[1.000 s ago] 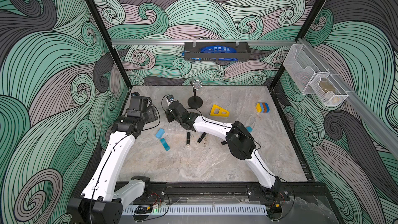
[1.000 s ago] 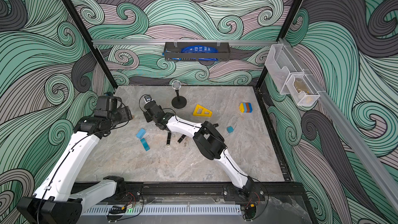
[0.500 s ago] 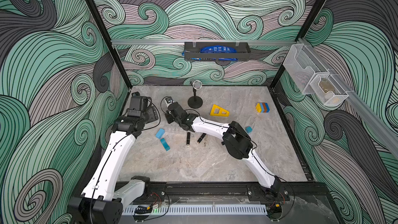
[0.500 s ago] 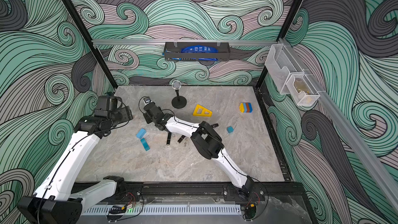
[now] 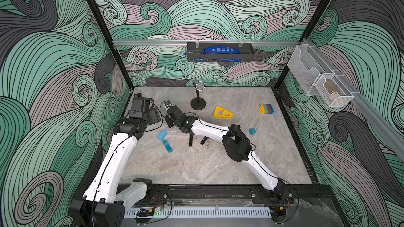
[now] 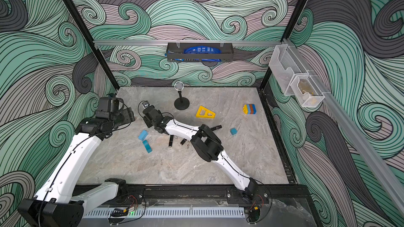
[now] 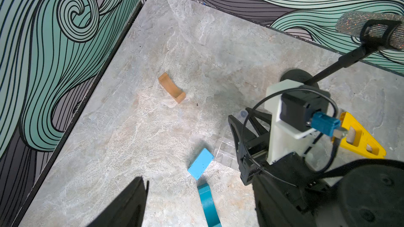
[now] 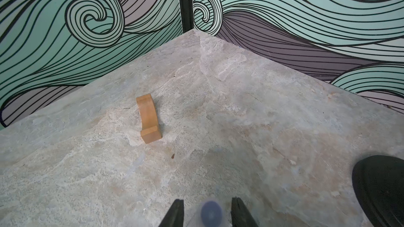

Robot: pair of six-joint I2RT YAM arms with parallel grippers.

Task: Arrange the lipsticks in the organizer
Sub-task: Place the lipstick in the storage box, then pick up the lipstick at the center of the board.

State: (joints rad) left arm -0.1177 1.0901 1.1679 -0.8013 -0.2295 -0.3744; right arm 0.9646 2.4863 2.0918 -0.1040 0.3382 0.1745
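Note:
My right gripper (image 8: 207, 200) hangs low over the clear organizer (image 7: 227, 151) near the back left of the floor. Its jaws stand open, with a gap on each side of a pale bluish-purple lipstick (image 8: 211, 212) that stands end-up in a compartment. Two more lipsticks (image 5: 190, 140) (image 5: 203, 141) lie on the floor under the right forearm. A third (image 6: 216, 127) shows behind the right elbow in a top view. My left gripper (image 5: 156, 116) hovers just left of the right gripper (image 5: 168, 121), open and empty. The top views hide the organizer under the right gripper.
Two blue blocks (image 5: 162, 134) (image 5: 167, 146) lie in front of the grippers, and a blue cube (image 5: 252, 131) sits right of the elbow. A tan curved block (image 8: 148, 119) lies toward the back left corner. A microphone stand (image 5: 198, 103), a yellow triangular frame (image 5: 222, 112) and stacked bricks (image 5: 266, 109) stand at the back.
My right gripper's jaws have parted and let go of the lipstick standing in the organizer. The right elbow shifted slightly left. The left arm has not moved.

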